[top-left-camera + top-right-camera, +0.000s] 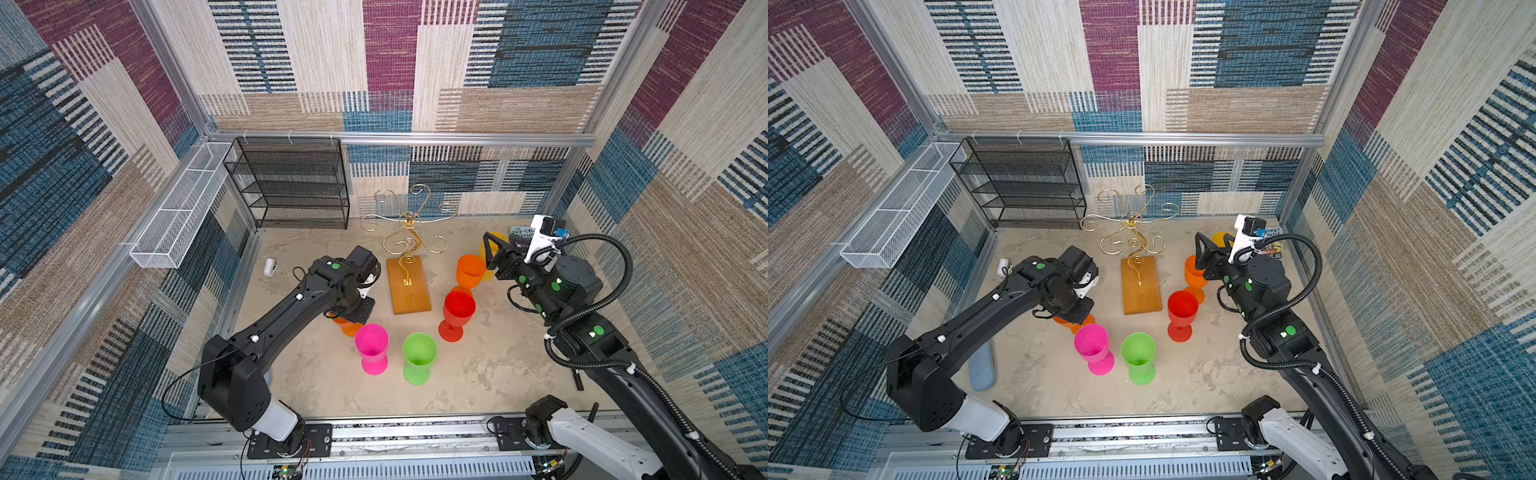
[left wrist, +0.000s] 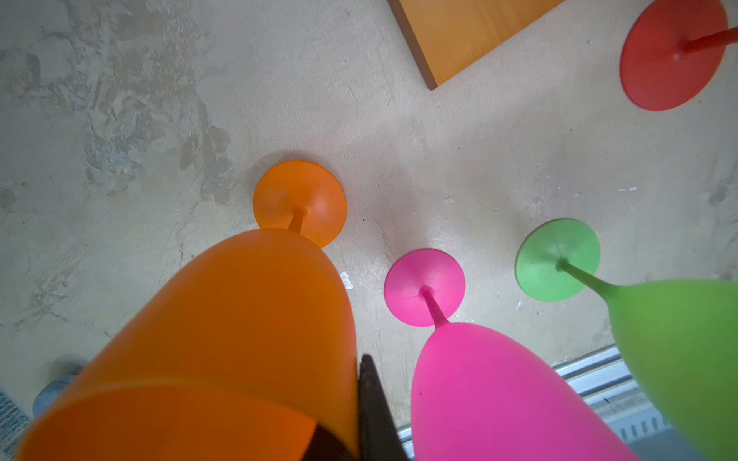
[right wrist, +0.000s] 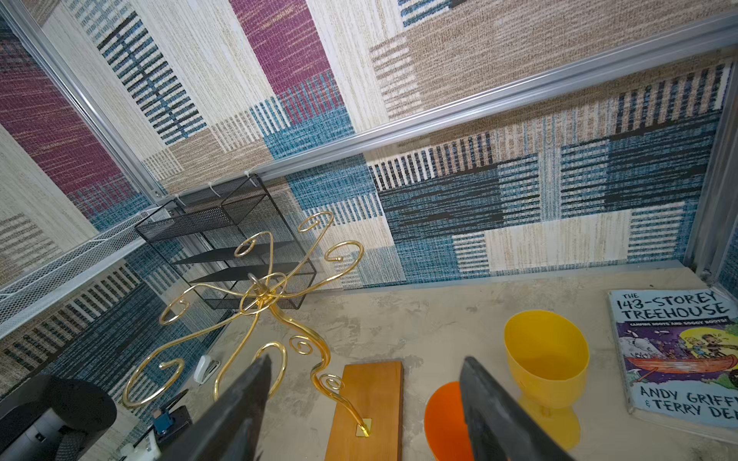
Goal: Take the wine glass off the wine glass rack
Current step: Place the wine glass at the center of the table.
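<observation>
Blue, maroon and beige patchwork carpet covers 3 walls (image 1: 390, 62), framed by aluminium rails (image 1: 457, 138). A black mesh shelf unit (image 1: 291, 183) stands at the back of the mottled desk (image 1: 498, 365).

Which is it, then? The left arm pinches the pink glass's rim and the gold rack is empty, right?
Not pink: the left wrist view shows the left gripper pinching the orange wine glass by its rim. The wine glass rack is indeed empty.

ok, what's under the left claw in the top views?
An orange plastic wine glass, its rim pinched by the left claw. In both top views the left arm covers most of it; only an orange edge shows.
</observation>
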Tool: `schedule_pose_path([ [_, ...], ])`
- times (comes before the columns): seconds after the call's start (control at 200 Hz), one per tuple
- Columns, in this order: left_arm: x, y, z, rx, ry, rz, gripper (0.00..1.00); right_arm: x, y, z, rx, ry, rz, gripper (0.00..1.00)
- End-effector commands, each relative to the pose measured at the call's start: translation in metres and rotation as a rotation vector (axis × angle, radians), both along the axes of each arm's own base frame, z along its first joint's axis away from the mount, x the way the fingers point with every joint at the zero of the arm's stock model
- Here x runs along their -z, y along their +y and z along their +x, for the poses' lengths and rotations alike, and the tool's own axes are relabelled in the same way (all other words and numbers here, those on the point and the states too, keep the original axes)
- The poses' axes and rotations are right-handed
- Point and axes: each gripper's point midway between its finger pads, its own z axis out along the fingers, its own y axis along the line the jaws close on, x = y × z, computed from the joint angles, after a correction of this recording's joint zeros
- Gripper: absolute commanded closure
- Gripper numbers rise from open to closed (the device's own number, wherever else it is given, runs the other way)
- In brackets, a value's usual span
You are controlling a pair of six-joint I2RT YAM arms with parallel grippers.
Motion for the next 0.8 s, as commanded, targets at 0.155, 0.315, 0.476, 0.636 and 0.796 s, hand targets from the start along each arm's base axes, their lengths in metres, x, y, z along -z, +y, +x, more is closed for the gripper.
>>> schedule_pose_path([
  [0.155, 0.000, -0.004, 0.000, 0.055, 0.014, 0.005, 0.92, 0.000, 0.001, 0.001, -0.008, -0.006, -0.001, 0.24],
  [0.315, -0.007, -0.004, 0.001, 0.057, -0.003, -0.006, 0.88, 0.002, 0.003, 0.002, -0.014, -0.002, -0.002, 0.24],
  [0.476, -0.016, -0.007, 0.002, 0.059, -0.025, -0.028, 0.84, 0.006, 0.005, 0.004, -0.027, 0.006, -0.001, 0.24],
  [0.636, -0.028, -0.009, 0.004, 0.058, -0.054, -0.047, 0.70, 0.007, 0.004, 0.004, -0.024, 0.008, -0.003, 0.24],
  [0.796, -0.044, -0.008, 0.004, 0.055, -0.101, -0.074, 0.59, 0.008, 0.002, 0.004, -0.020, 0.008, -0.004, 0.24],
])
